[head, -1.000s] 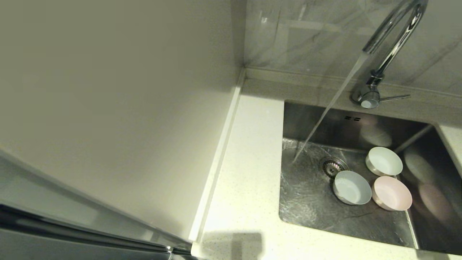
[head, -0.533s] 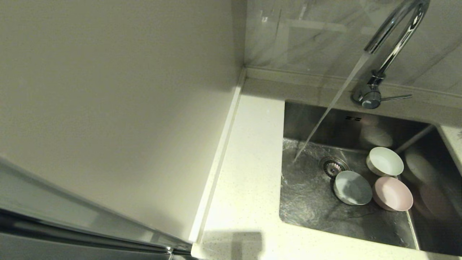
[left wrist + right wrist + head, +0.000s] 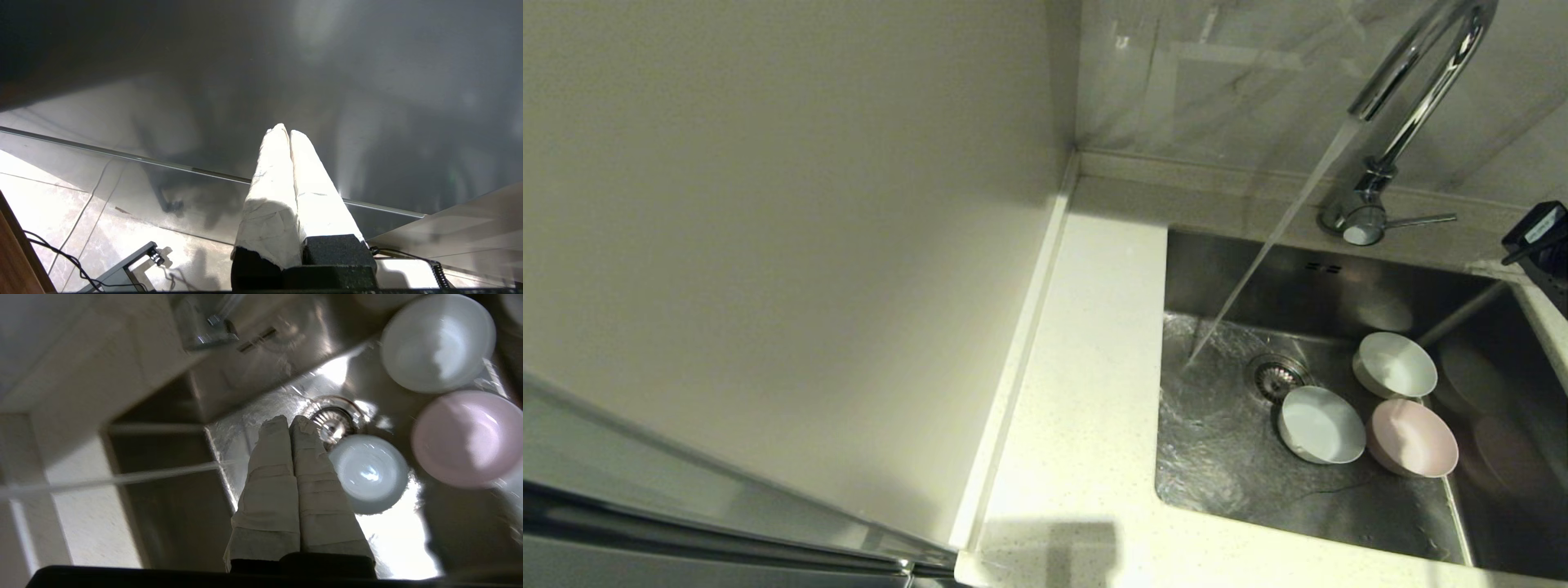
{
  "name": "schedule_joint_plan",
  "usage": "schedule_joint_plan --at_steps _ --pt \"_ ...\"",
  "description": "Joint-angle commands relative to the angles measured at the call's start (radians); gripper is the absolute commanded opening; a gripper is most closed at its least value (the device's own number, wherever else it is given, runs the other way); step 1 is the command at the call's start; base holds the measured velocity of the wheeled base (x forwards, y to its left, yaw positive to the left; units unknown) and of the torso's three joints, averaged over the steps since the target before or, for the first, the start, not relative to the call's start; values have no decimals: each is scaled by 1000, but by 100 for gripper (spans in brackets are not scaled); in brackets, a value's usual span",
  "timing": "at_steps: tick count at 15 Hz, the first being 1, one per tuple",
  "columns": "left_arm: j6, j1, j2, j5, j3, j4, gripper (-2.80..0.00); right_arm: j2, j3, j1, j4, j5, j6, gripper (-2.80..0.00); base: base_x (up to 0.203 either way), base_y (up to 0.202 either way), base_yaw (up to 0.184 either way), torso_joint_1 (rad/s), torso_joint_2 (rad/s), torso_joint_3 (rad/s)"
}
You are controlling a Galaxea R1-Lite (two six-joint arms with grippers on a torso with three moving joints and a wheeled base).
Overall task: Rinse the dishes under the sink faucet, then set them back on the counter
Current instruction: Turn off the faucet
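White-wrapped jaws on right gripper (image 3: 291, 420) pressed together, empty, above the sink's back right corner. Open them before descending on the blue-grey bowl (image 3: 367, 471); pinch its rim, carry into the faucet (image 3: 1413, 90) stream. White bowl (image 3: 1395, 365), pink bowl (image 3: 1413, 437) alongside. Left gripper (image 3: 289, 132) closed, parked away from the table (image 3: 1086, 392).

Water is running in a slanting stream from the chrome gooseneck faucet (image 3: 1413, 90) into the stainless-steel sink (image 3: 1225, 457), landing left of the round strainer drain (image 3: 1277, 376). Three small shallow bowls are sitting upright on the sink floor: the white bowl (image 3: 1395, 365) farthest back, the blue-grey bowl (image 3: 1321, 425) beside the drain, and the pink bowl (image 3: 1413, 438) touching it on the right. The white speckled counter (image 3: 1086, 392) is bordering the sink.
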Motion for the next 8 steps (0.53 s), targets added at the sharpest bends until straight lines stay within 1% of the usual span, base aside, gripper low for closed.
schedule_joint_plan --at_steps 1,4,8 --pt "-1 0 -3 0 0 -1 -280 85 -67 -1 -9 9 12 -280 0 0 0 0 0 0" --pt "0 0 -4 0 0 -1 -280 133 -116 -1 -71 30 15 -280 0 0 0 0 0 0" --pt "0 -1 -3 0 0 -1 -280 187 -157 -1 -136 30 10 -280 0 0 0 0 0 0"
